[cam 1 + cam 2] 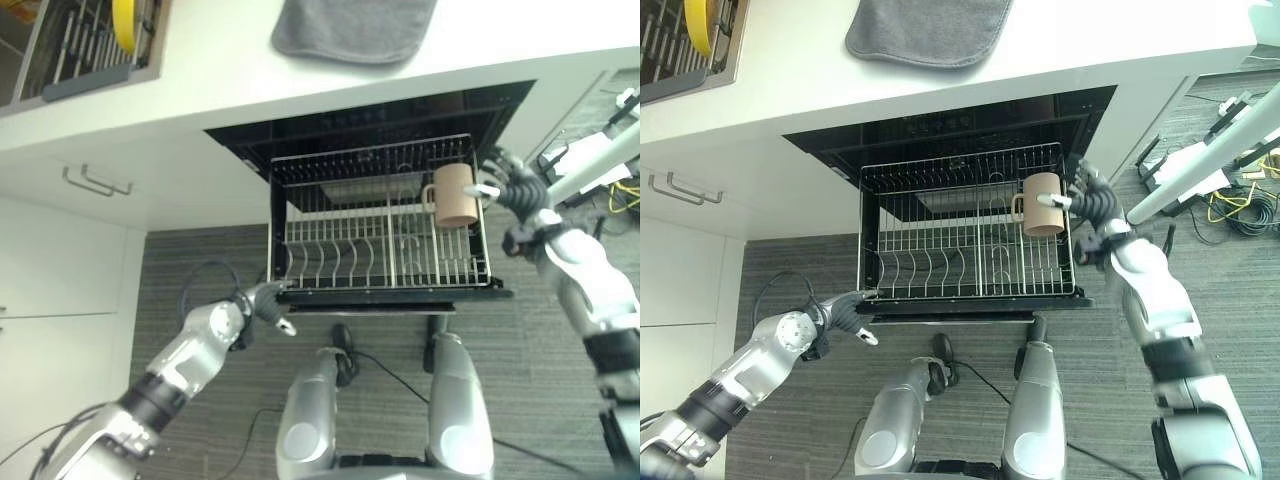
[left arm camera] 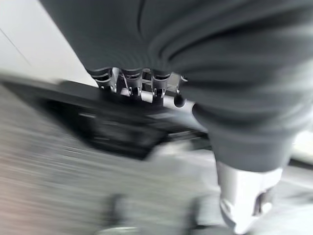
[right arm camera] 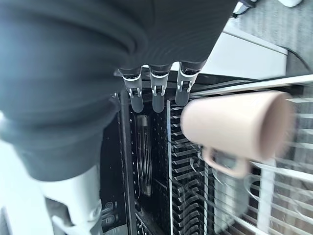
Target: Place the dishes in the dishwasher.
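Silver-grey arms, dark ribbed wrist covers; left hand (image 1: 268,303), right hand (image 1: 507,183): silver fingers, dark tips.

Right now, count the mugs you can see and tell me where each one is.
1. A tan mug sits at the right end of the pulled-out dishwasher rack, next to the right hand. Others could be hidden deeper inside the dishwasher.

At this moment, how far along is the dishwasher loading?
Done: the rack is pulled out. In hand: nothing; the right hand is open beside a mug in the rack's right rear corner, already set down. The left hand is at the rack's front left corner. Left: a yellow dish in the counter rack.
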Motion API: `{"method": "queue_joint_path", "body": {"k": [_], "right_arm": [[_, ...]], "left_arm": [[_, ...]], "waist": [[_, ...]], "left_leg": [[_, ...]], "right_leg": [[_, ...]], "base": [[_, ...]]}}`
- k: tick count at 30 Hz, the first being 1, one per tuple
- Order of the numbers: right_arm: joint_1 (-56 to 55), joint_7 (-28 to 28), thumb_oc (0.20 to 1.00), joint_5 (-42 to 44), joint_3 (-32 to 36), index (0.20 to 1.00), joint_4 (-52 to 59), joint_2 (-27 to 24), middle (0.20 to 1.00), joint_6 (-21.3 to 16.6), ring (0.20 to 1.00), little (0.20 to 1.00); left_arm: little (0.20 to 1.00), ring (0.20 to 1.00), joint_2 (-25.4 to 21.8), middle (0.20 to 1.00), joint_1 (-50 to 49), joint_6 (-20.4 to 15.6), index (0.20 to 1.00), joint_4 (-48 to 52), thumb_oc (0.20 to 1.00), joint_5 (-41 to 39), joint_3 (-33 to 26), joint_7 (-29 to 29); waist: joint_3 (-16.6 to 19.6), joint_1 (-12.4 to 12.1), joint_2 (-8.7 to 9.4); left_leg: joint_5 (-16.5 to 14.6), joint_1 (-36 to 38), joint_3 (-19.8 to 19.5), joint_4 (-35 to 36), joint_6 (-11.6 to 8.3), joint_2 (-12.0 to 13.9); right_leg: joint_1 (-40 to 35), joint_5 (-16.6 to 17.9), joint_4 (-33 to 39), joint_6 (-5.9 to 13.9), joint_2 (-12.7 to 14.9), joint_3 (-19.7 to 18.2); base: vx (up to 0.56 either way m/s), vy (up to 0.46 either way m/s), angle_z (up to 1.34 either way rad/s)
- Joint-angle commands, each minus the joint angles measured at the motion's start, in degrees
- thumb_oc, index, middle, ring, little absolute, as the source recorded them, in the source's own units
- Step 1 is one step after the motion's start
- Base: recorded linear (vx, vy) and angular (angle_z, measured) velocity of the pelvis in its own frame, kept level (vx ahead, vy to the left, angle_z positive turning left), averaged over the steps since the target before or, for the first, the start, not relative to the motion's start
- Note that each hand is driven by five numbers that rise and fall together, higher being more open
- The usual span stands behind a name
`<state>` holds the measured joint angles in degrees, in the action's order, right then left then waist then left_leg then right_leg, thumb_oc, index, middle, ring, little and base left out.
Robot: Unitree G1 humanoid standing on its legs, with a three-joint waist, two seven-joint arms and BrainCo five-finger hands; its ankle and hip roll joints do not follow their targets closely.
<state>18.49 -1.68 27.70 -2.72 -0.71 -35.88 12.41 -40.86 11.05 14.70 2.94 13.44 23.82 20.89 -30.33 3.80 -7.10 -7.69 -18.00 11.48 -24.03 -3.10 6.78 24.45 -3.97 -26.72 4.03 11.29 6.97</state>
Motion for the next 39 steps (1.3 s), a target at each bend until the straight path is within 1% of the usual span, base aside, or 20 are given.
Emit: {"method": "queue_joint_path", "body": {"k": [1,2,3,4,5,8,9,13,16,19,20,21,22,24,25,26,28,31,36,39], "right_arm": [[-1.80,-0.28,1.000,-1.45,4.84,1.000,5.71,2.39,1.000,-6.47,1.000,1.000],[-4.13,0.31,1.000,-2.75,5.95,1.000,7.22,2.53,1.000,-6.81,1.000,1.000],[-8.96,1.93,1.000,-5.14,9.12,1.000,8.58,4.39,1.000,-8.20,1.000,1.000],[-10.45,2.12,1.000,-5.91,10.66,1.000,9.35,5.40,1.000,-9.66,1.000,1.000],[-11.07,1.97,1.000,-7.80,11.57,1.000,9.51,6.01,1.000,-10.93,1.000,1.000],[-12.88,2.64,1.000,-7.79,13.20,1.000,11.77,6.59,1.000,-11.50,1.000,1.000],[-14.23,3.14,1.000,-8.16,14.07,1.000,13.09,7.14,1.000,-11.54,1.000,1.000],[-18.06,3.21,1.000,-7.88,16.11,1.000,15.87,10.25,1.000,-12.67,1.000,1.000],[-19.38,3.51,1.000,-8.21,16.37,1.000,17.78,12.38,1.000,-13.87,1.000,1.000],[-19.94,4.58,1.000,-8.83,15.85,1.000,18.99,12.97,1.000,-15.11,1.000,1.000],[-20.38,4.84,1.000,-8.03,15.85,1.000,19.66,12.24,1.000,-15.61,1.000,1.000],[-20.37,4.52,1.000,-7.88,15.92,1.000,19.84,11.96,1.000,-15.60,1.000,1.000],[-20.56,3.75,1.000,-7.90,16.39,1.000,19.91,11.20,1.000,-15.92,1.000,1.000],[-19.66,2.93,1.000,-7.33,17.00,1.000,19.42,10.07,1.000,-16.96,1.000,1.000],[-18.47,2.62,1.000,-7.86,16.21,1.000,18.89,10.19,1.000,-17.70,1.000,1.000],[-18.36,3.00,1.000,-7.62,16.12,1.000,18.61,10.22,1.000,-18.26,1.000,1.000],[-19.44,2.48,1.000,-7.70,17.08,1.000,19.91,9.49,1.000,-17.84,1.000,1.000],[-19.03,0.65,1.000,-9.35,16.85,1.000,19.69,9.07,1.000,-18.03,1.000,1.000],[-19.92,-0.16,1.000,-9.09,17.56,1.000,20.14,7.63,1.000,-17.78,1.000,1.000],[-21.56,1.26,1.000,-9.38,18.97,1.000,21.10,5.75,1.000,-17.84,1.000,1.000]], "left_arm": [[1.000,1.000,-3.75,1.000,-2.43,-10.31,1.000,7.64,1.000,-6.57,-5.94,-5.55],[1.000,1.000,-3.95,1.000,-2.40,-12.02,1.000,9.21,1.000,-9.71,-8.98,-6.73],[1.000,1.000,-1.29,1.000,-4.95,-23.70,1.000,11.23,1.000,-17.68,-17.21,-11.15],[1.000,1.000,1.78,1.000,-6.47,-30.77,1.000,12.12,1.000,-20.88,-20.40,-13.91],[1.000,1.000,3.98,1.000,-7.22,-34.74,1.000,12.22,1.000,-22.18,-21.84,-14.60],[1.000,1.000,7.13,1.000,-8.66,-39.13,1.000,13.72,1.000,-23.61,-24.12,-15.51],[1.000,1.000,9.19,1.000,-9.95,-40.95,1.000,14.77,1.000,-25.45,-25.77,-15.55],[1.000,1.000,11.10,1.000,-12.60,-41.68,1.000,17.50,1.000,-28.83,-29.01,-12.02],[1.000,1.000,11.51,1.000,-13.51,-41.61,1.000,18.58,1.000,-29.61,-29.96,-10.96],[1.000,1.000,11.29,1.000,-13.49,-41.76,1.000,18.80,1.000,-28.80,-30.41,-11.70],[1.000,1.000,10.83,1.000,-13.44,-41.31,1.000,18.61,1.000,-29.60,-31.01,-11.74],[1.000,1.000,10.72,1.000,-13.21,-41.29,1.000,18.44,1.000,-30.10,-31.09,-11.66],[1.000,1.000,10.56,1.000,-12.89,-41.23,1.000,18.09,1.000,-31.03,-31.15,-11.43],[1.000,1.000,10.89,1.000,-12.04,-40.64,1.000,17.03,1.000,-32.04,-31.07,-12.37],[1.000,1.000,11.06,1.000,-11.33,-40.15,1.000,16.07,1.000,-31.98,-30.68,-13.26],[1.000,1.000,11.11,1.000,-11.00,-39.64,1.000,15.43,1.000,-32.09,-30.72,-13.41],[1.000,1.000,11.59,1.000,-12.75,-39.25,1.000,15.66,1.000,-33.97,-31.53,-12.19],[1.000,1.000,12.69,1.000,-13.98,-38.25,1.000,16.16,1.000,-34.71,-31.29,-11.26],[1.000,1.000,13.39,1.000,-15.50,-37.98,1.000,17.93,1.000,-37.60,-31.06,-12.51],[1.000,1.000,14.01,1.000,-17.32,-36.57,1.000,18.45,1.000,-38.41,-31.86,-12.65]], "waist": [[0.53,-0.08,2.31],[0.54,0.09,2.85],[1.04,-0.19,4.26],[2.19,-0.64,4.85],[3.11,-0.97,5.18],[5.45,-1.47,6.09],[7.51,-1.69,6.97],[12.35,-1.91,8.98],[13.56,-1.84,9.36],[14.47,-2.57,8.95],[15.19,-3.25,8.66],[15.64,-3.35,8.56],[16.26,-3.04,8.74],[17.82,-3.18,9.28],[17.97,-3.39,9.53],[18.32,-3.86,9.50],[18.67,-4.35,9.55],[19.05,-4.46,8.92],[19.43,-2.86,9.30],[19.91,-2.23,8.80]], "left_leg": [[2.93,1.07,-2.45,3.51,0.88,0.02],[3.08,1.75,-2.27,3.98,0.78,0.20],[3.66,5.03,-1.96,6.37,0.36,0.68],[4.00,6.71,-1.85,8.03,0.06,0.84],[4.08,7.83,-1.79,9.17,-0.11,0.81],[4.09,9.94,-1.34,11.06,-0.13,0.26],[3.27,11.64,-0.63,11.70,0.11,-0.48],[1.17,15.97,0.72,13.80,1.59,-2.76],[1.03,18.36,1.59,16.53,2.34,-3.86],[1.05,19.48,3.56,17.98,3.01,-3.80],[1.06,19.78,4.25,18.88,3.65,-4.10],[1.66,19.39,4.17,19.40,3.85,-4.26],[1.65,19.58,3.38,20.30,4.23,-5.27],[2.75,18.76,2.46,21.21,4.37,-6.79],[2.84,19.06,2.13,21.57,4.67,-7.57],[3.43,18.20,1.63,21.28,4.02,-7.57],[4.13,17.54,0.24,20.44,3.44,-8.27],[2.40,17.08,0.42,16.96,3.28,-8.38],[2.47,18.06,-0.46,14.28,-0.01,-2.40],[8.13,18.80,-3.70,18.27,-3.00,4.01]], "right_leg": [[-5.18,-4.86,-0.56,1.02,-0.86,0.63],[-6.01,-4.75,0.03,1.05,-1.03,0.71],[-9.96,-4.45,2.98,1.07,-1.50,1.66],[-12.30,-4.32,5.11,0.93,-1.86,2.39],[-13.81,-4.26,6.46,0.93,-1.95,2.83],[-16.42,-3.28,9.59,1.42,-1.62,3.46],[-18.49,-2.11,12.29,2.26,-0.82,3.61],[-21.81,2.90,16.10,6.05,2.22,2.73],[-20.84,7.79,14.87,7.55,3.71,2.64],[-20.51,7.04,11.29,7.38,3.44,5.94],[-22.07,3.17,7.42,6.86,1.14,7.13],[-22.46,2.53,7.05,6.40,-0.56,6.89],[-23.66,-0.26,5.82,5.90,-4.39,5.32],[-25.96,-2.68,7.89,3.48,-10.59,3.01],[-25.57,-2.52,10.30,2.70,-10.58,3.28],[-28.05,-4.84,13.47,1.24,-11.29,3.71],[-29.65,-3.68,16.19,1.03,-11.31,3.01],[-30.97,-4.98,18.56,-0.39,-10.76,3.85],[-30.19,-3.99,19.72,-0.90,-8.57,4.40],[-29.62,-3.83,19.66,-0.39,-7.25,2.61]], "base": [[-0.01,-0.081,-0.03],[-0.01,-0.146,-0.11],[0.00,-0.134,-0.10],[0.01,-0.100,0.00],[0.01,-0.002,0.07],[0.01,0.063,0.08],[0.05,0.174,0.12],[0.08,0.219,0.04],[-0.01,0.160,-0.03],[-0.09,0.184,-0.28],[-0.12,0.129,-0.52],[-0.12,0.130,-0.47],[-0.11,0.044,-0.26],[-0.10,-0.012,0.14],[-0.05,-0.146,0.20],[-0.02,-0.223,0.14],[0.00,-0.203,0.25],[-0.03,-0.094,0.32],[-0.04,0.145,0.08],[0.05,0.420,-0.13]]}}
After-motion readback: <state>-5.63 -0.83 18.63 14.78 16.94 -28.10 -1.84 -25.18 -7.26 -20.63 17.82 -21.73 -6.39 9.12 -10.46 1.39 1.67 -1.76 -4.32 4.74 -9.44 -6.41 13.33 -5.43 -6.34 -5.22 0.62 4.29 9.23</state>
